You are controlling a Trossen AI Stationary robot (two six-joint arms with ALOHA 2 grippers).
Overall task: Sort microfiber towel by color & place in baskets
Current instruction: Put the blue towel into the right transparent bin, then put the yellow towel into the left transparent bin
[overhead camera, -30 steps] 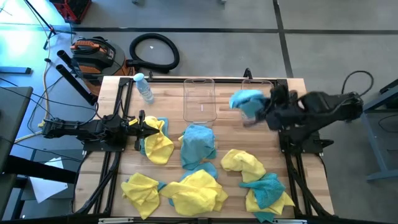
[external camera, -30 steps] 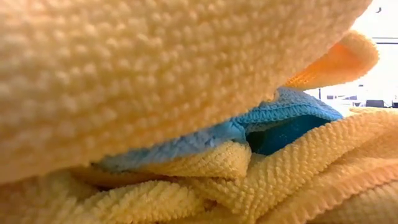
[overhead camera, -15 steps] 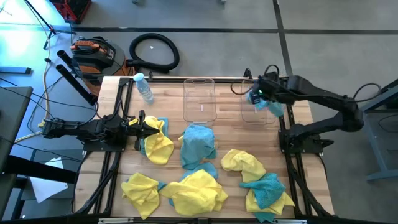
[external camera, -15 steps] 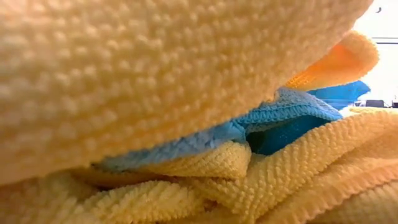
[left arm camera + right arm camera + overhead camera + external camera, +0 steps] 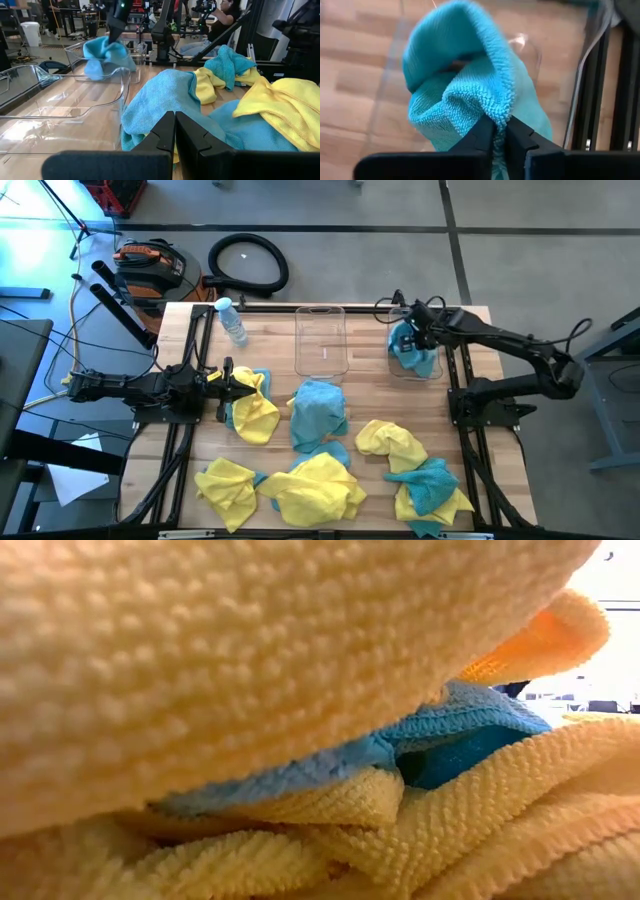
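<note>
My right gripper (image 5: 408,338) is shut on a teal microfiber towel (image 5: 414,356) over the right clear basket (image 5: 392,370) at the table's far right. In the left wrist view this towel (image 5: 107,56) hangs down into that basket (image 5: 75,47). The left basket (image 5: 321,310) stands beside it with nothing in it. My left gripper (image 5: 175,126) is shut, holds nothing and points level at the table's left side (image 5: 246,383), beside a yellow towel (image 5: 255,415) that lies on a teal one. More yellow and teal towels (image 5: 315,485) lie on the near half. My right gripper pinches a bunched fold of the teal towel (image 5: 496,111) between its two fingers, slanting steeply down from above. The rest of the cloth hangs slack below the fingers, its lower part (image 5: 95,70) inside the right basket's walls. Whether it touches the basket's floor cannot be told.
A small clear bottle with a blue cap (image 5: 232,322) lies at the far left. A teal towel (image 5: 320,412) lies mid-table in front of the left basket. A yellow towel (image 5: 250,660) close to the low camera blocks nearly all of that view.
My right gripper has swung with the teal towel toward the table's far edge and then sunk over the right basket, tipping further downward. The towel, earlier bunched in the air left of the gripper, now hangs into the basket.
</note>
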